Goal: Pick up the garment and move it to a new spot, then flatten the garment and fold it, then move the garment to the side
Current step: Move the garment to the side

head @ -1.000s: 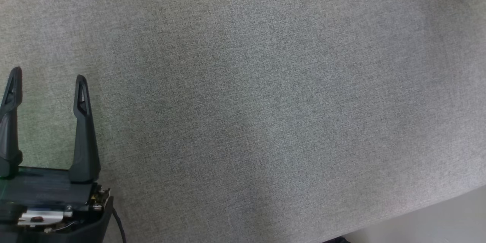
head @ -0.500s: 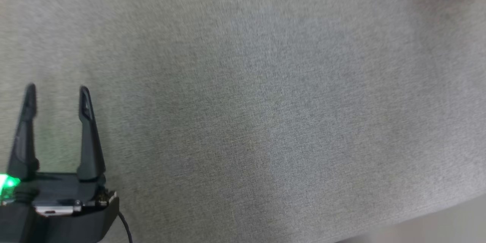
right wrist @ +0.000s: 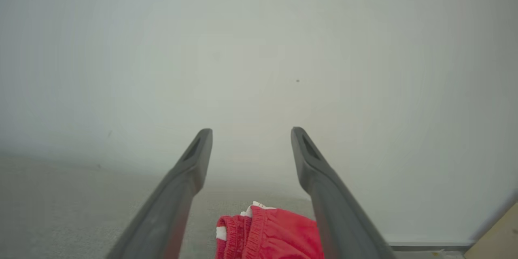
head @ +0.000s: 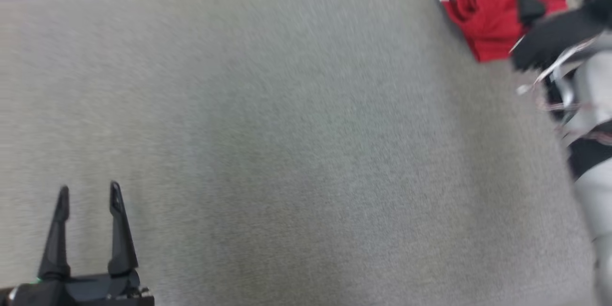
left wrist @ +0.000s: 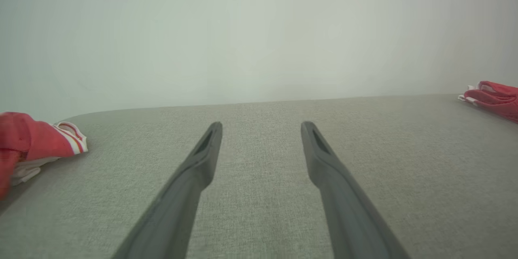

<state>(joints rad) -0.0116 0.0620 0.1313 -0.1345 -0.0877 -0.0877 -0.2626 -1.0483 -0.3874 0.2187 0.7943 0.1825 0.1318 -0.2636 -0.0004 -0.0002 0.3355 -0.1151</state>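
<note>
The counter [head: 287,129] is one flat surface covered in grey woven cloth with a fine, even grain; behind it stands a plain pale wall [left wrist: 259,28]. The garment [head: 487,19] is a crumpled bundle of soft red fabric with white stripes and a ribbed, gathered edge. It lies on the counter at 1 o'clock in the head view, which is motion-blurred. A second red bundle [left wrist: 36,141], also white-striped, lies at 9 o'clock in the left wrist view, so the red bundles number two. There are two end effectors, each with two long, dark, tapered fingers of matte plastic. The left end effector [head: 89,187] sits at 7 o'clock in the head view with its fingers spread and bare counter in the gap; the garment is well apart from it, toward 2 o'clock. The right end effector [right wrist: 251,132] is also spread, with the wall showing in its gap. In its wrist view the garment lies at 6 o'clock, below the fingers and not pinched; contact cannot be determined.
</note>
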